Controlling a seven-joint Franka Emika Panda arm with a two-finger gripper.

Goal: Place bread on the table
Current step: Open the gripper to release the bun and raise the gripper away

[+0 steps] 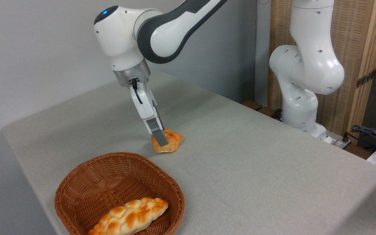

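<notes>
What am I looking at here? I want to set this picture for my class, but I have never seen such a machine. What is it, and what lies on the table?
The single picture comes from a fixed camera looking down across the table. The white and grey machine is a robot arm; its base stands at the right, and its far end carries a gripper with two jaws for pinching things. On the grey-beige cloth-covered table sits a small round golden-orange bun, with the jaws down at it; whether they pinch it cannot be told. Nearer the camera stands a brown woven wicker basket holding a long braided loaf.
</notes>
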